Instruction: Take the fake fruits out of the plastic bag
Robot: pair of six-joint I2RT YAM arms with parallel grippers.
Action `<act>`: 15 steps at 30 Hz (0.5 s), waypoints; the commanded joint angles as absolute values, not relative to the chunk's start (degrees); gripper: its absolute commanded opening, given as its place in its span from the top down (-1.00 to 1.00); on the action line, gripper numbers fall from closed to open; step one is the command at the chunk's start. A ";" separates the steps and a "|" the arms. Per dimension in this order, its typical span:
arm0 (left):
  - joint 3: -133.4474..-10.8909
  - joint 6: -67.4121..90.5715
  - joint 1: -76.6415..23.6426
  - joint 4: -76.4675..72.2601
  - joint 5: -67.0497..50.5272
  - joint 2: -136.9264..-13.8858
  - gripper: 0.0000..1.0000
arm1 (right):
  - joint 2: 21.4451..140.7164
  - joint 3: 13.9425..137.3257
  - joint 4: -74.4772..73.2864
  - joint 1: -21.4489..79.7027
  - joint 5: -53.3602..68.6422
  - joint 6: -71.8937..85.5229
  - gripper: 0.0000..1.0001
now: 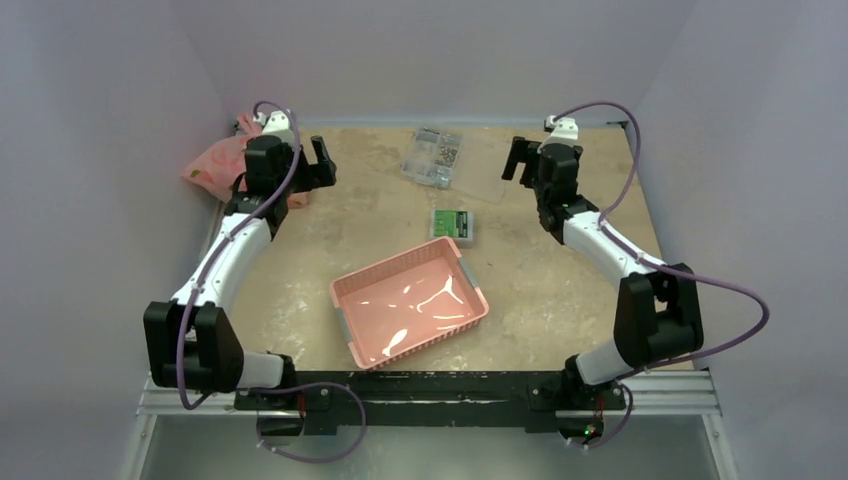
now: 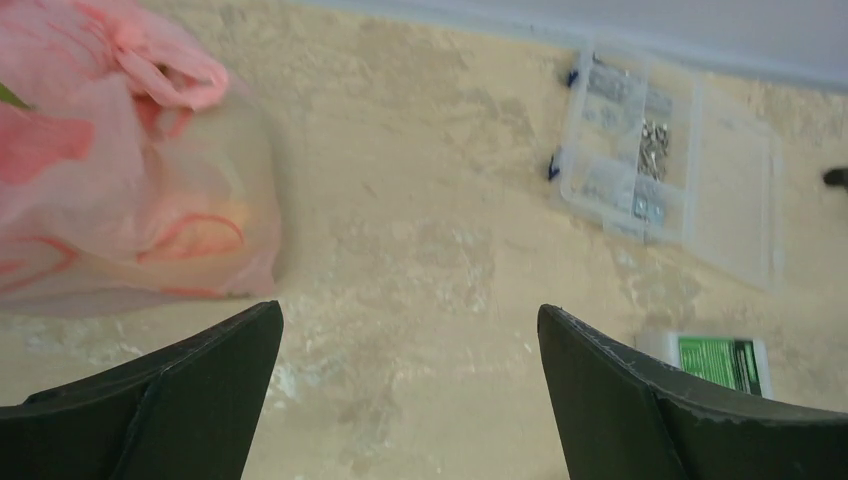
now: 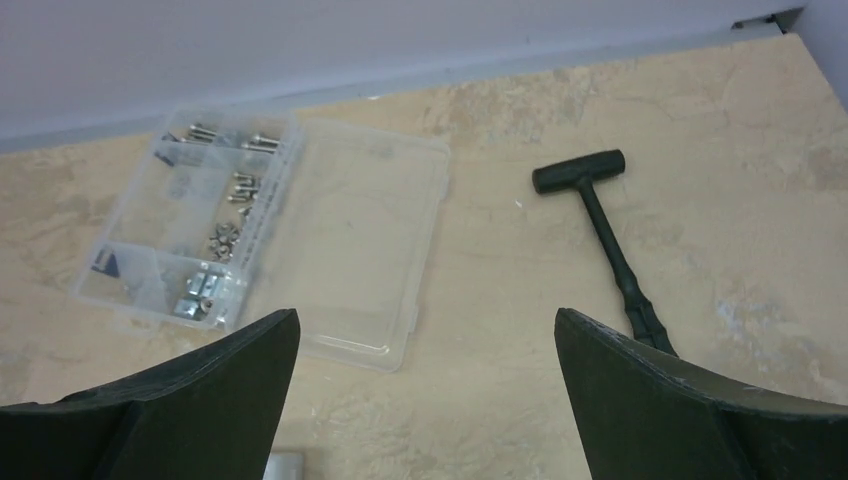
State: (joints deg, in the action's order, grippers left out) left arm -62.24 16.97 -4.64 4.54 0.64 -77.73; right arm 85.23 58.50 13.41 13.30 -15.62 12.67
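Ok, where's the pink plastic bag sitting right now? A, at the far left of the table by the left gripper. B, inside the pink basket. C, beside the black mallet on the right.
A: the plastic bag lies at the far left edge of the table, close to the open left gripper, well apart from the basket.

Left arm (image 1: pixel 235 250) and right arm (image 1: pixel 600 240) extended forward, left hand (image 2: pixel 408 320) gaping (fingers (image 2: pixel 180 400) well apart), right hand (image 3: pixel 425 325) likewise

A thin, crinkly, translucent pink plastic bag (image 1: pixel 213 166) lies slumped at the far left corner of the table (image 1: pixel 560 290), its top bunched and floppy. Blurred red and orange shapes (image 2: pixel 195 235) show through its film. I cannot tell which fruits they are.
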 commanded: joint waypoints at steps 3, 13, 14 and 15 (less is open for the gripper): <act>-63.71 18.10 -4.31 9.36 -8.90 -75.38 -1.00 | 83.48 58.17 13.25 14.19 -21.76 14.53 -0.98; -65.57 17.85 -3.96 12.20 -7.49 -76.00 -1.00 | 84.62 59.18 12.87 15.03 -9.39 18.41 -0.97; -65.97 17.92 -3.91 12.97 -6.87 -76.31 -1.00 | 84.90 59.35 12.69 14.99 -8.04 19.70 -0.98; -66.58 17.97 -3.83 14.08 -6.09 -76.81 -1.00 | 85.25 59.53 12.42 15.07 -7.87 21.61 -0.98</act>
